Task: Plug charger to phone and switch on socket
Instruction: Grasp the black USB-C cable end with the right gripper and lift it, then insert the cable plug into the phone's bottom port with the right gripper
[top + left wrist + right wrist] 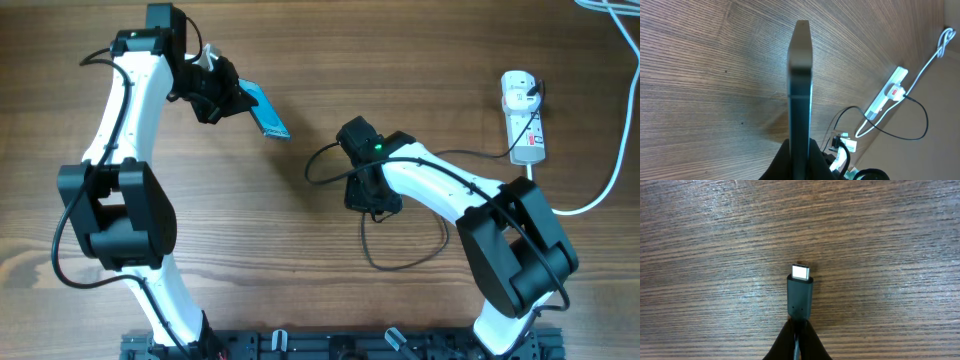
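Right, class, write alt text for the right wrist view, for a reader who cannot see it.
The right gripper pinches the charger by its black connector, whose silver metal tip points toward the top of the picture. Behind it is the brown wood-grain table, with nothing else in view.

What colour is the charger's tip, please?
The charger's tip is silver; right wrist view shows it best.

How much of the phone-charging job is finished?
Done: the left fingers hold the phone up off the table, and the right fingers pinch the charger behind its tip. In hand: lining the two up; they are apart, nothing plugged in. Left: push the tip into the phone, then switch on the socket.
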Tool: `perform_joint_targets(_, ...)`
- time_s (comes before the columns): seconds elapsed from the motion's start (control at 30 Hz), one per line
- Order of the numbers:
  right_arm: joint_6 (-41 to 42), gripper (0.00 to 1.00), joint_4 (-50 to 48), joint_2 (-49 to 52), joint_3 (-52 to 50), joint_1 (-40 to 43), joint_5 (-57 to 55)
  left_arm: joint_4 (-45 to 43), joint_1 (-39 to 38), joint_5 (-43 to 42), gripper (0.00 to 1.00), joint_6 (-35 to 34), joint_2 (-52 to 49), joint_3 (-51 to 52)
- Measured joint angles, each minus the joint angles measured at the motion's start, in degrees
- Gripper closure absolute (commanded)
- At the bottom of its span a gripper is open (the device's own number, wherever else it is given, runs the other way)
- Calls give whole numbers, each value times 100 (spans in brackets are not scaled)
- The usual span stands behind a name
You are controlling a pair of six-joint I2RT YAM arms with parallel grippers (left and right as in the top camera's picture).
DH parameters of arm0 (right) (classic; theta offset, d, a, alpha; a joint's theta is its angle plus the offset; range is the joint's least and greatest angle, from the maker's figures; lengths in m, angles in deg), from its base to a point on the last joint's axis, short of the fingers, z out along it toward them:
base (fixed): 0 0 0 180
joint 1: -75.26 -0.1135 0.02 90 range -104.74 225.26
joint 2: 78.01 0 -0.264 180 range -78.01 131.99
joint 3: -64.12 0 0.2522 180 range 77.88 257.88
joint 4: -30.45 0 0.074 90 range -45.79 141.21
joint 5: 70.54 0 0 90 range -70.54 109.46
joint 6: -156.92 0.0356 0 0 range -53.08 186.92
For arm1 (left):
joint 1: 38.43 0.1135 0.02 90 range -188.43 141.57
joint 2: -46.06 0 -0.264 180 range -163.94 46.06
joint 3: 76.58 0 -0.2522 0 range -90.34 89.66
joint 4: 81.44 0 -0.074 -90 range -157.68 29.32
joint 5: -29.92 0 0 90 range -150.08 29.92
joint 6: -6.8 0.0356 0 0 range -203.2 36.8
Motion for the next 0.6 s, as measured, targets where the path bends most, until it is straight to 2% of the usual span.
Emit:
perform_joint_targets(0.13,-94,96,-101,-2,0,0,4,-15,0,-210,96,125,0,0)
perform_joint_targets(0.37,-772,96,162,-162,116,7,442,-264,-35,-1154,96,1014,26,0)
perform_joint_targets(0.6,-1462,96,291,-2009,262,4,1364,-811,-210,-1307,96,1362,625,0)
